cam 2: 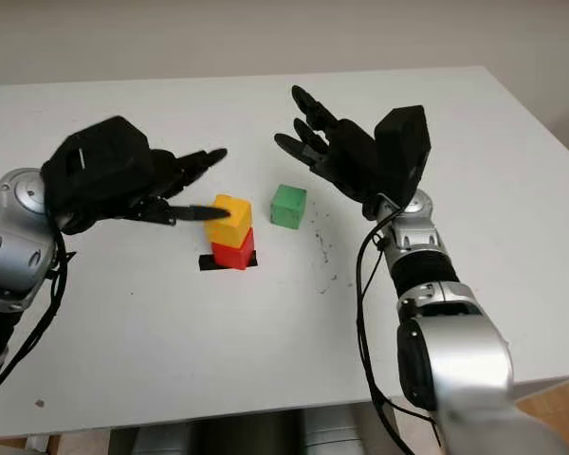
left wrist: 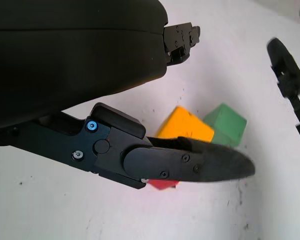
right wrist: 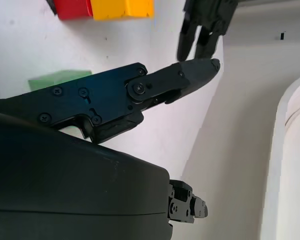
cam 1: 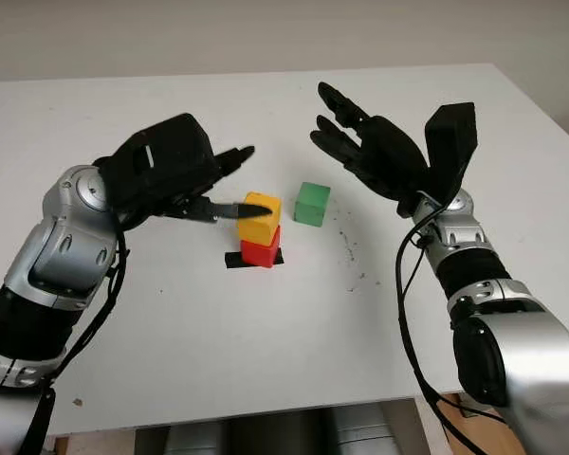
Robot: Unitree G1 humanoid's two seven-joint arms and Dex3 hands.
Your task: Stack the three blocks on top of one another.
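A yellow block (cam 1: pixel 261 216) stands on a red block (cam 1: pixel 260 253) in the middle of the white table (cam 1: pixel 266 351). A green block (cam 1: pixel 312 204) sits alone on the table just to their right. My left hand (cam 1: pixel 242 180) is open at the left side of the stack; its lower finger (left wrist: pixel 200 165) reaches across the yellow block's near face, and its upper fingers stay above and behind the block. My right hand (cam 1: pixel 337 123) is open, raised above the table behind and to the right of the green block.
A black tape mark (cam 1: pixel 235 259) lies under the red block. Small dark specks (cam 1: pixel 346 248) dot the table right of the stack. The table's front edge (cam 1: pixel 266 409) runs close to my body.
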